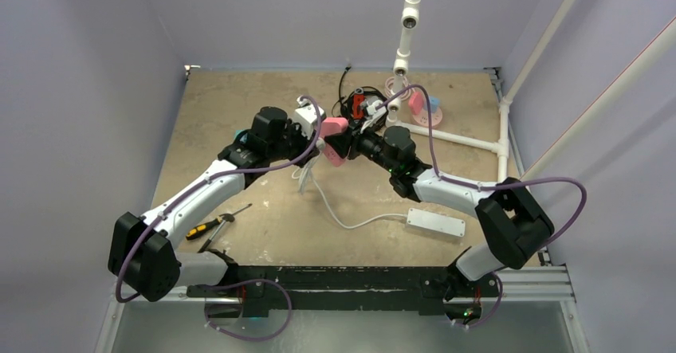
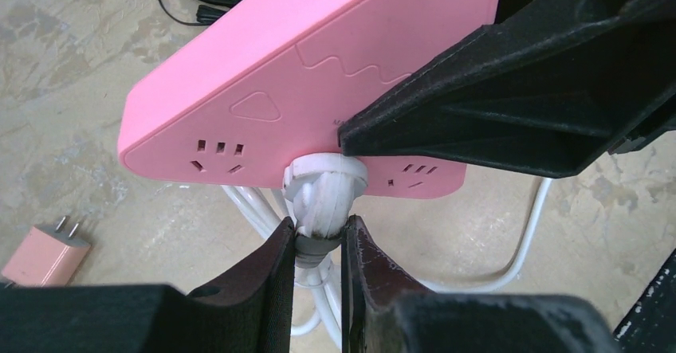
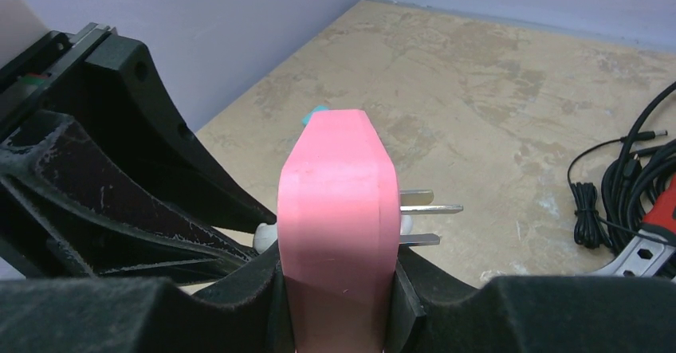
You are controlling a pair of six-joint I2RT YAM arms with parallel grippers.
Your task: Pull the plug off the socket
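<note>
Grips the plug (image 2: 325,187) at its dark neck with the left gripper (image 2: 319,233) closed tight, clamps the socket (image 2: 319,58) by its flat faces in the right gripper (image 3: 339,269), aloft over the middle of the surface (image 3: 478,90); probably light, stiff, slick plastic, so better held on the hard white body, pulling straight.

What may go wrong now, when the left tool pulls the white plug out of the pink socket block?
The left tool pinches the white plug at its thin neck, near the cord, so it may slip or strain the cord. The right tool holds the pink socket block in the air only by its flat faces; it may twist.
</note>
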